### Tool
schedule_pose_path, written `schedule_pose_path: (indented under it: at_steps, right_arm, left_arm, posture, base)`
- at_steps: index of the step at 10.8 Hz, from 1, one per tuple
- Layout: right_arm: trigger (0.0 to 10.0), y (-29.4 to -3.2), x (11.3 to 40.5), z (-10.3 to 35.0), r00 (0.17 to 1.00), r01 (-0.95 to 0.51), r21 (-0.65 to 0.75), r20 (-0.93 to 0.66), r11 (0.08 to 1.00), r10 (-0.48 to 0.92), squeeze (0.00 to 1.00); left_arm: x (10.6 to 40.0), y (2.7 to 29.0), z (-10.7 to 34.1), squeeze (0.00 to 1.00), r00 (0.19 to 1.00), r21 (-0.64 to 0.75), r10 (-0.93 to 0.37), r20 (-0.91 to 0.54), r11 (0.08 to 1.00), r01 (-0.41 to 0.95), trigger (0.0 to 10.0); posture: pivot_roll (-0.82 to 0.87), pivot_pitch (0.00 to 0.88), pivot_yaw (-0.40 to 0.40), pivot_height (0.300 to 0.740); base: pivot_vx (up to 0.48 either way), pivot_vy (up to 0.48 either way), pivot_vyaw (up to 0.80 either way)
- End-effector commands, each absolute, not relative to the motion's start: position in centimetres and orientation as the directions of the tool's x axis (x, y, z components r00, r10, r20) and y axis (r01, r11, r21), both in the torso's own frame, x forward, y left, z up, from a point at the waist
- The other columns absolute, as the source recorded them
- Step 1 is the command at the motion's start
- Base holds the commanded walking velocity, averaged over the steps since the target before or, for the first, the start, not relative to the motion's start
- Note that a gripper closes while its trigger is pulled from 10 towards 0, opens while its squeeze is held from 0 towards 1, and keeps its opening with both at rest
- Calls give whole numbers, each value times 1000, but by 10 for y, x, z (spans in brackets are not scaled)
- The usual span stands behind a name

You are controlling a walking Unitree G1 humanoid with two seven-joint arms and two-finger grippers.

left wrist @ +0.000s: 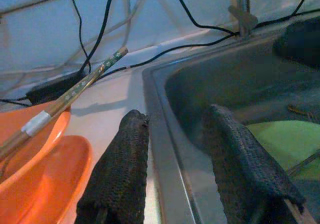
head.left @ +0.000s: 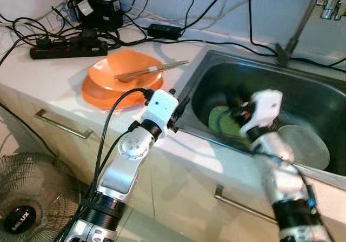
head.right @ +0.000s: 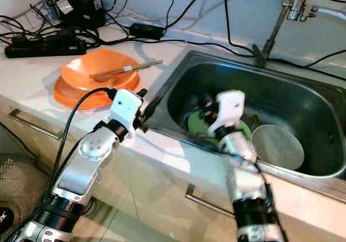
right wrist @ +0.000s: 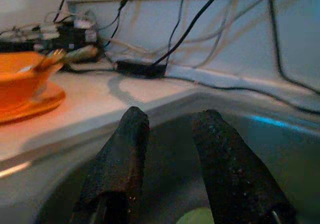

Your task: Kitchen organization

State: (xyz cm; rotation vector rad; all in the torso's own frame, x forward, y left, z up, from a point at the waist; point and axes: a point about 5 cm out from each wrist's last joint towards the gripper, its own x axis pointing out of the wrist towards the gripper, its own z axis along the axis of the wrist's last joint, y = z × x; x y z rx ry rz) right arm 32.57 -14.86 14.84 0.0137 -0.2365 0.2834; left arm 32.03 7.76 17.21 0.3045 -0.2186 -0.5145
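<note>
Right jaws (right wrist: 165, 154) apart, nothing between them, held above the sink (head.right: 303, 91), well clear of the green plate (head.right: 197, 124). Left jaws (left wrist: 175, 169) apart as well and empty, poised over the sink's rim at about 9 o'clock of the basin, one finger (left wrist: 120, 169) on the bench side, the other over the steel.

Green plate down on the sink bottom at roughly 7 o'clock, partly hidden by the right wrist. Round grey lid or dish (head.right: 277, 146) beside it toward 4 o'clock — too blurred to say which. Faucet (head.right: 281, 20) at 12 o'clock.

On the bench (head.left: 48, 80), at 9 o'clock from the sink: orange bowl (head.left: 127, 74) on an orange plate (head.left: 94, 97), with chopsticks (head.left: 151, 69) laid across the bowl, tips pointing to the sink. Power strip (head.left: 67, 47) and many cables (head.left: 211, 4) farther back at 11 o'clock.

Likely step in hand: taking the green plate out of the sink. To do it well:
- lower the right jaws slowly to the plate's edge, not its flat middle — a plate lying flat gives little to pinch;
- tilt the edge up against the sink wall first, then close;
- keep the left arm still at the rim, away from the chopsticks;
- lift clear of the rim before moving toward the orange stack, well short of the cables.
</note>
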Motion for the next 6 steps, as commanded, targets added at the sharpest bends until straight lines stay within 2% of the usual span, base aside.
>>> schedule_pose_path:
  at_steps: [1, 2, 4, 6]
  right_arm:
    - [10000, -147, 325, 148, 935, -280, -14, 225, 960, 275, 0]
    - [10000, -140, 324, 146, 937, -284, 11, 218, 959, 274, 0]
    - [10000, -131, 323, 145, 936, -294, 30, 213, 955, 282, 0]
    - [10000, -125, 323, 146, 933, -305, 37, 214, 952, 291, 0]
  left_arm:
    - [321, 77, 174, 0, 849, 369, -510, 139, 822, 434, 10000]
    - [325, 78, 181, 0, 857, 440, -490, 160, 812, 383, 10000]
    - [344, 83, 192, 0, 888, 659, -435, 148, 713, 240, 10000]
    - [370, 90, 199, 0, 917, 745, -378, 123, 646, 167, 10000]
  posture:
    - [111, 60, -28, 740]
    - [113, 57, -26, 740]
    - [115, 52, -24, 740]
    - [106, 42, -20, 740]
  base:
    - [0, 0, 0]
    - [0, 0, 0]
    - [0, 0, 0]
    - [0, 0, 0]
